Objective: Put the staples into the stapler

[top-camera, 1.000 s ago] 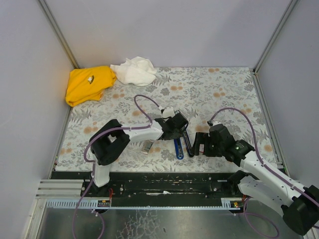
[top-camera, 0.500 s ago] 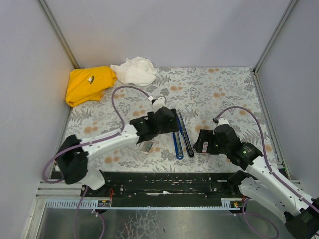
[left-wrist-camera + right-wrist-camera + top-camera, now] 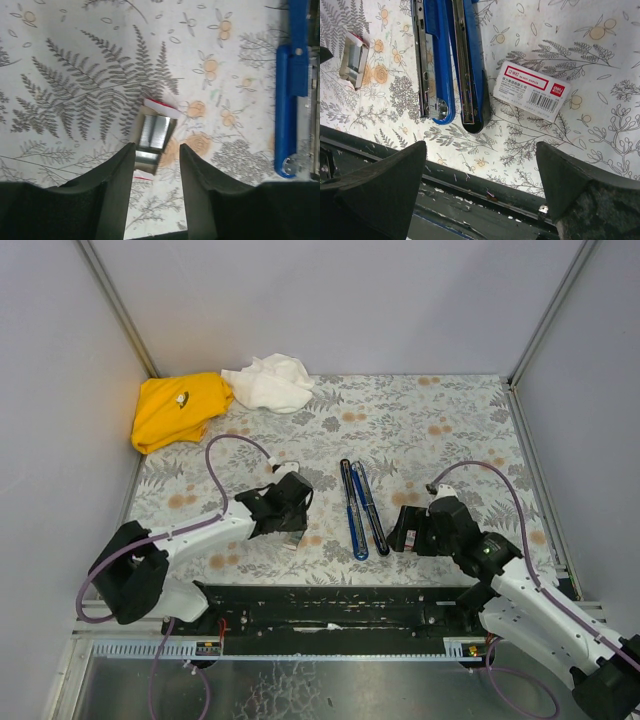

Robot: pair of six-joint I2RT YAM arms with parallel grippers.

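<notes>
Two blue-topped, black-based slim desk staplers lie swung open flat on the floral-patterned desk (image 3: 450,420). They are two staplers, side by side, pointing opposite ways. At the far left corner sit two crumpled cloths, one yellow (image 3: 178,408) and one white (image 3: 268,382). The left fingers (image 3: 292,522) are left of the staplers, the right fingers (image 3: 405,530) just right of them.

From the left wrist, the left fingers (image 3: 120,170) are spread, their tips either side of the near end of one small whitish cardboard tray (image 3: 152,137). It has a red-edged flap and holds a silvery block of staples; the strips cannot be counted.

From the right wrist, the right fingers (image 3: 385,185) are spread wide and hold nothing. One white box sleeve with red print and a barcode (image 3: 532,92) lies closed just right of the staplers, and the tray lies well left of them.
</notes>
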